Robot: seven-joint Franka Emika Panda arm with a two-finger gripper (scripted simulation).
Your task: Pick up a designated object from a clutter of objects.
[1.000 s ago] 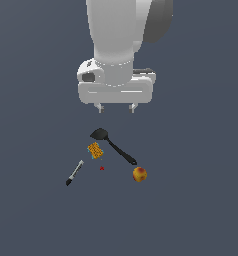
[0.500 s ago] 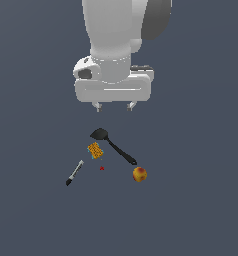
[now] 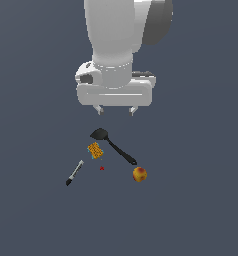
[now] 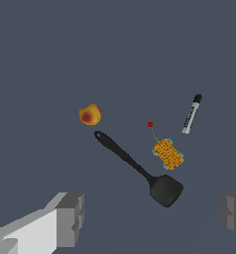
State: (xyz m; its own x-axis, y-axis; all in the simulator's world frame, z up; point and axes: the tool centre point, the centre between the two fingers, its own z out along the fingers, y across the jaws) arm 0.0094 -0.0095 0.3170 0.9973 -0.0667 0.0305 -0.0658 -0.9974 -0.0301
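The designated object, a small round yellow-orange fruit with a red blush (image 3: 139,174) (image 4: 90,114), lies on the dark floor just past the handle tip of a black spatula (image 3: 113,145) (image 4: 140,170). Around it the clutter holds an orange-yellow pull toy (image 3: 95,150) (image 4: 168,154) and a thin grey-black marker (image 3: 74,173) (image 4: 191,114). My gripper (image 3: 116,110) (image 4: 152,218) hangs open well above the clutter, over the spatula's blade end, with nothing between its fingers.
A tiny red dot (image 3: 101,168) (image 4: 150,124) sits on the floor at the end of the pull toy's string. The surface all round is plain dark grey-blue.
The arm and gripper have shifted slightly toward the exterior view's right and downward. None of the objects on the floor has moved.
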